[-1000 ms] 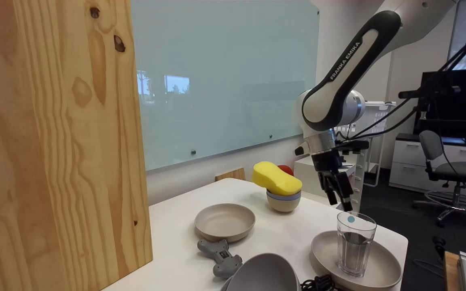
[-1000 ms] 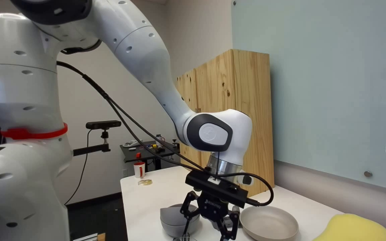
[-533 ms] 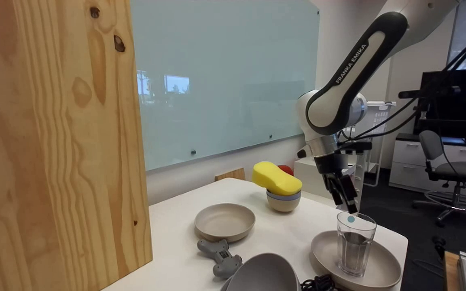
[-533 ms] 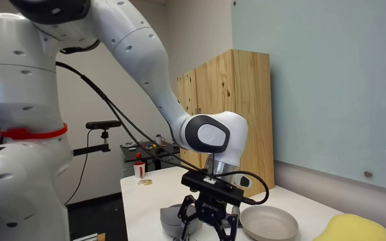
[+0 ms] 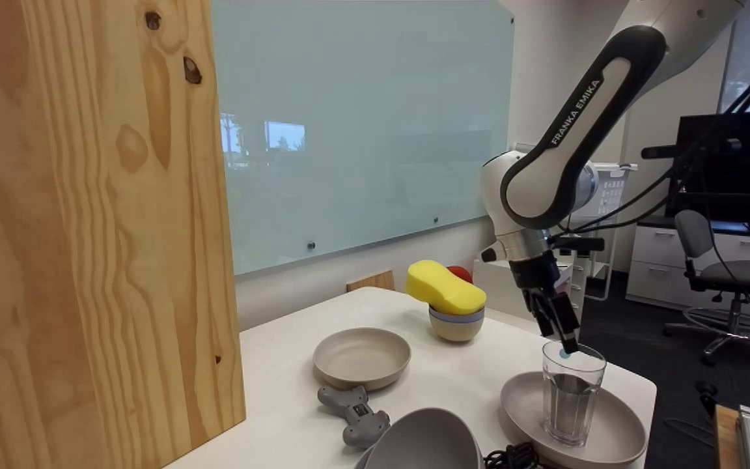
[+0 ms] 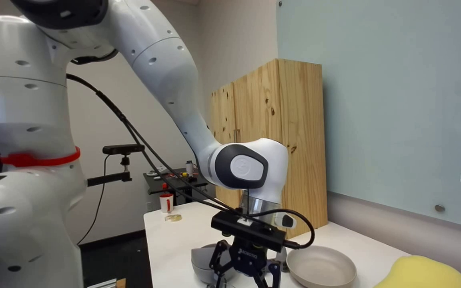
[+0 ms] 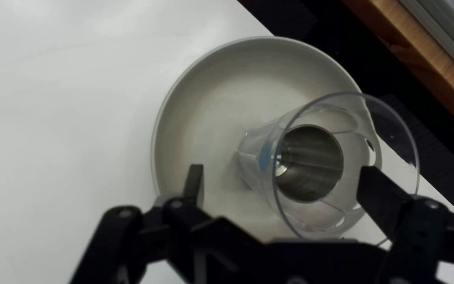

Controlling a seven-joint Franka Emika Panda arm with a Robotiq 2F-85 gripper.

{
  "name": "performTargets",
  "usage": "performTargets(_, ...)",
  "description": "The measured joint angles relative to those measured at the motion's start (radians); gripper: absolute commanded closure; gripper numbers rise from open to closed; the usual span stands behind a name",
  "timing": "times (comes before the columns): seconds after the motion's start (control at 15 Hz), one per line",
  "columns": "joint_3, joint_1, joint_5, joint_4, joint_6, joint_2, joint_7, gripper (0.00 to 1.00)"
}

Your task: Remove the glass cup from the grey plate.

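I judge step: alignment. Gripper (image 7: 284, 182): jaws apart, empty. Glass cup (image 5: 573, 400) stands on grey plate (image 5: 617, 423), near right in exterior view. Next likely needs rightward shift in wrist view, descent.

Cup (image 5: 571, 398) on plate (image 5: 617, 420), sponge (image 5: 445, 287) on bowl (image 5: 457, 329)

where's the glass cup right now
In an exterior view, the glass cup stands at lower right on the grey plate, below the gripper; in the wrist view, it is right of centre.
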Motion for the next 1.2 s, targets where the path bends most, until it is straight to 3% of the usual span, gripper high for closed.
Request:
performTargets(0.53, -0.005, -0.003, -0.008, -0.03, 0.032, -0.007, 0.0, 0.88)
performTargets(0.67, -0.005, -0.004, -0.017, -0.034, 0.032, -0.007, 0.0, 1.0)
performTargets(1.2, -0.004, -0.004, 0.0, -0.041, 0.032, -0.012, -0.003, 0.99)
